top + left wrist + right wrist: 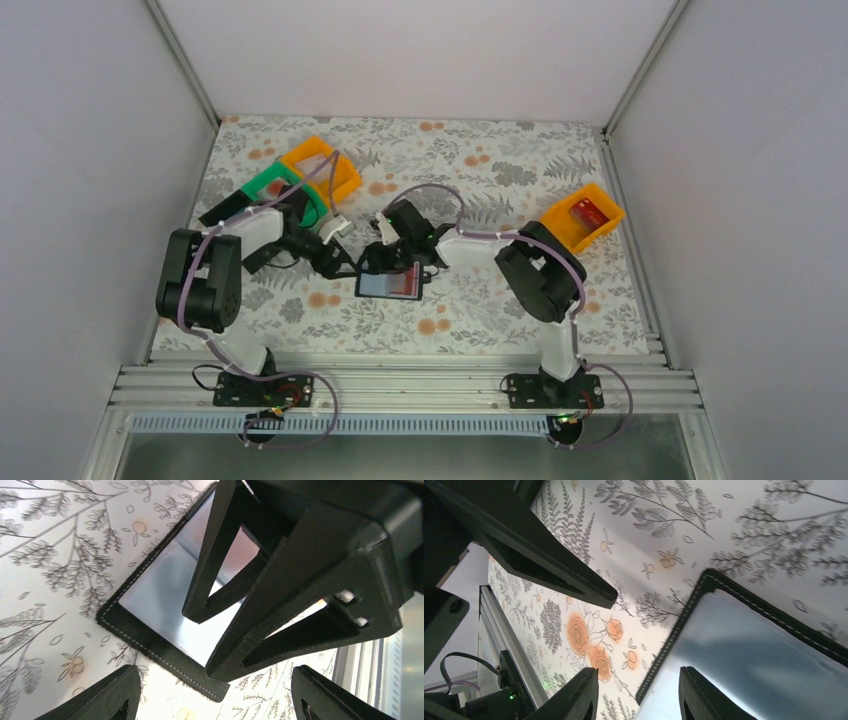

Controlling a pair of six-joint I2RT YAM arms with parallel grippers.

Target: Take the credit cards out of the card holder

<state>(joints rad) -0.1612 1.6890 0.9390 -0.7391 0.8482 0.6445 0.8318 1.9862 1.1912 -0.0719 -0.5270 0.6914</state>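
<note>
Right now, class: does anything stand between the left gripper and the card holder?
Yes. The right gripper stands over the open card holder, directly in front of the left gripper. Nothing else visible does.

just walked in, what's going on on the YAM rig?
Both arms are at an open black card holder lying flat mid-table. The right gripper is open and straddles the holder's edge, one finger over it. The left gripper hovers open next to it, holding nothing. A red card lies in the orange tray on the right. A reddish card shows inside the holder.

Arms (250, 228) are black and white, cables (432, 186) seemingly lilac
</note>
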